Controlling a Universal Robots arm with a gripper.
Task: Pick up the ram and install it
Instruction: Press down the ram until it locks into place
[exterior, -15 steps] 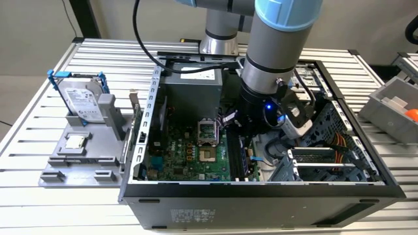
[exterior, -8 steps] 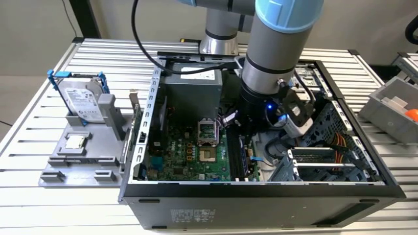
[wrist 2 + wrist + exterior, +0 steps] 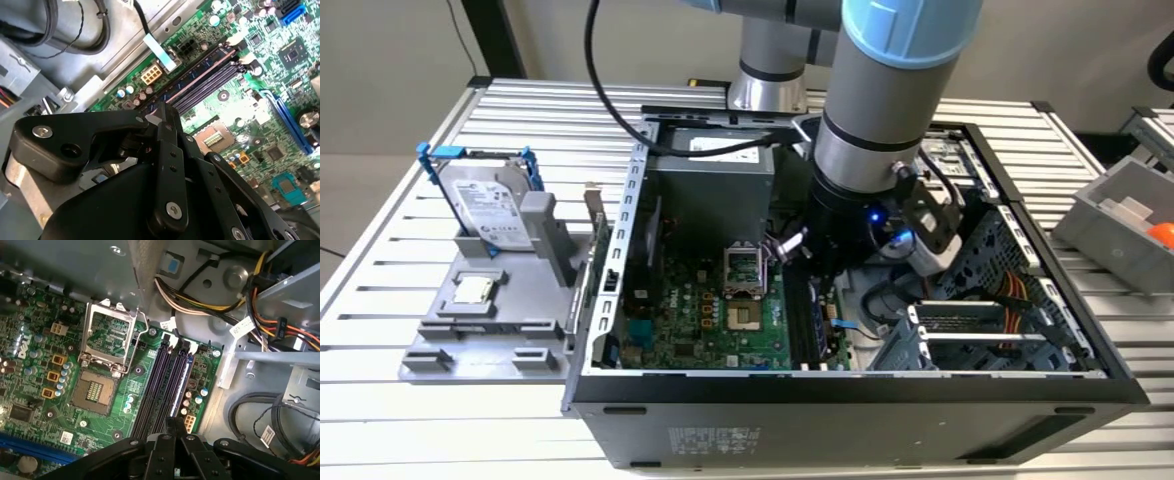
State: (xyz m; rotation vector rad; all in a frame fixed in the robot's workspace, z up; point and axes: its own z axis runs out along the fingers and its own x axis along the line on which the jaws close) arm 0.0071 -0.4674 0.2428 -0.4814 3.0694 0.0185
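Note:
My arm (image 3: 854, 215) reaches down into the open computer case (image 3: 854, 385), over the motherboard (image 3: 707, 310). The gripper (image 3: 172, 424) hangs at the long black memory slots (image 3: 157, 385). Its black fingers are drawn together on the ram (image 3: 181, 385), a thin bluish stick standing edge-up along the outermost slot, on the side away from the processor socket (image 3: 95, 390). In the second wrist view the gripper (image 3: 159, 116) closes over the same stick (image 3: 195, 75), which runs away from the fingertips. Whether the ram is fully seated, I cannot tell.
A silver hard drive in a blue frame (image 3: 494, 205) stands on a grey fixture (image 3: 480, 320) at the exterior view's left. Cable bundles (image 3: 240, 305) and a metal drive cage (image 3: 987, 330) crowd the case beside the slots. A grey bin (image 3: 1121, 220) sits at the exterior view's right.

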